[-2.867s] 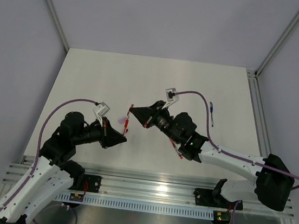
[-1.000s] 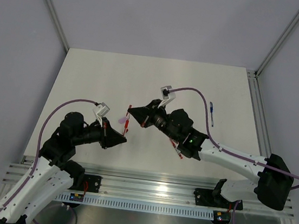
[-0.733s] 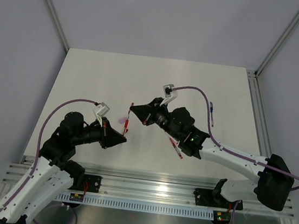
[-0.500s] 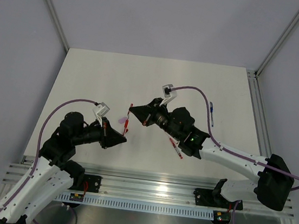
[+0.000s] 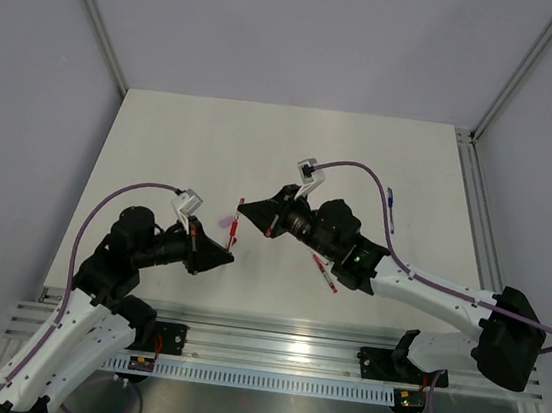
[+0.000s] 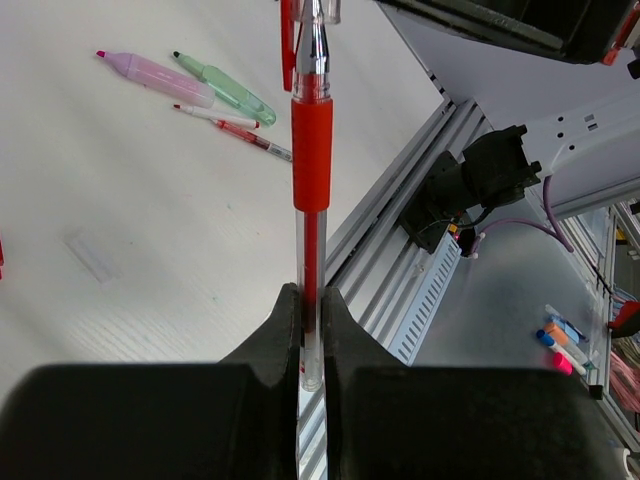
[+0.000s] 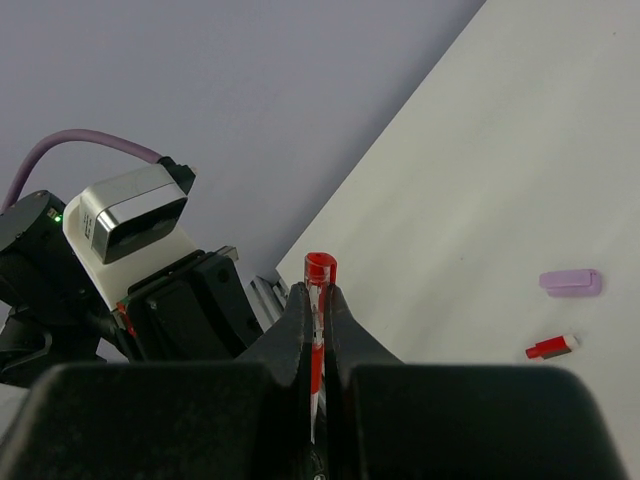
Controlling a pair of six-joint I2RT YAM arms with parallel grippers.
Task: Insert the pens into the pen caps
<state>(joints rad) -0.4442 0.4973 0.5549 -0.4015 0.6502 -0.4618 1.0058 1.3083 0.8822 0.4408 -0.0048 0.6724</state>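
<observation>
Left wrist view shows the left hand [image 6: 308,295] clenched on the lower barrel of a red pen [image 6: 311,150], which points away from the camera, up off the desk [image 5: 183,145]. At the top edge its tip meets a clear cap [image 6: 288,45] with a red clip. How far the tip has gone in cannot be told, since the joint is cut off by the frame. In the right wrist view the right hand [image 7: 318,290] is clenched on that same cap, holding it in the air facing the left arm. The task looks to be at an early stage, with this first pen about at the point of seating. Lying on the desk are a pink pen [image 6: 158,76] and a green pen [image 6: 228,88], both with bare tips, and thin red pens [image 6: 240,133] just beside them. A pink cap [image 7: 571,283] and a loose red cap [image 7: 552,347] lie on the desk, near each other and on no pen. A blue pen [image 5: 391,209] lies well apart to the right, too small to judge.
</observation>
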